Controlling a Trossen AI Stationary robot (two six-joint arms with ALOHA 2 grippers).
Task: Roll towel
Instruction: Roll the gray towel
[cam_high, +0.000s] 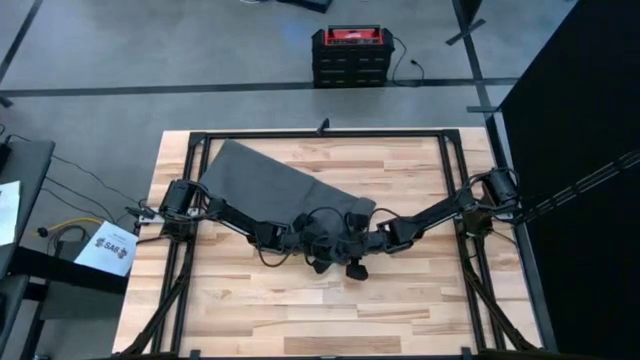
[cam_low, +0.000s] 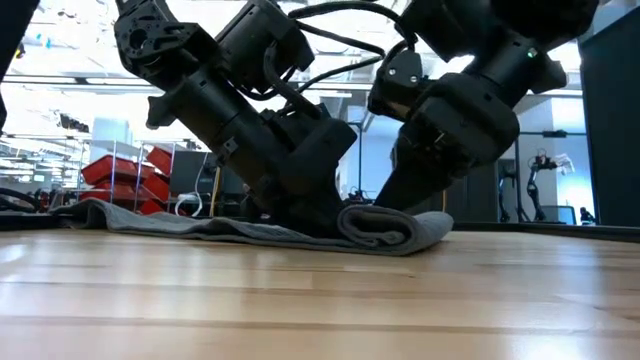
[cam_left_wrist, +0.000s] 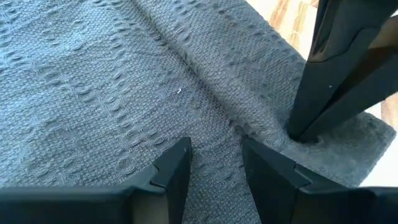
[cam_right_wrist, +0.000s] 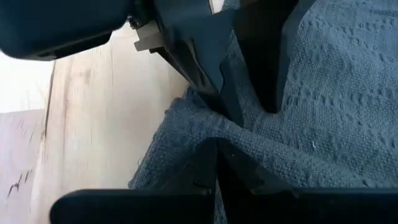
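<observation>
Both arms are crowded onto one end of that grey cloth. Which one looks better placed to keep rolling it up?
Probably the right. Its gripper looks shut on the towel at the rolled end. The left gripper is open over flat cloth beside it.

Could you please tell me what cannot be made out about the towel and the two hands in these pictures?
- High view: the towel's near end, where the roll starts, is hidden under both arms.
- Low view: the roll shows, but the arms hide the fingertips on it.
- Left wrist view: the left hand is open above the cloth; contact cannot be told.
- Right wrist view: the right hand looks shut on a fold, its tips dark against the cloth.
</observation>
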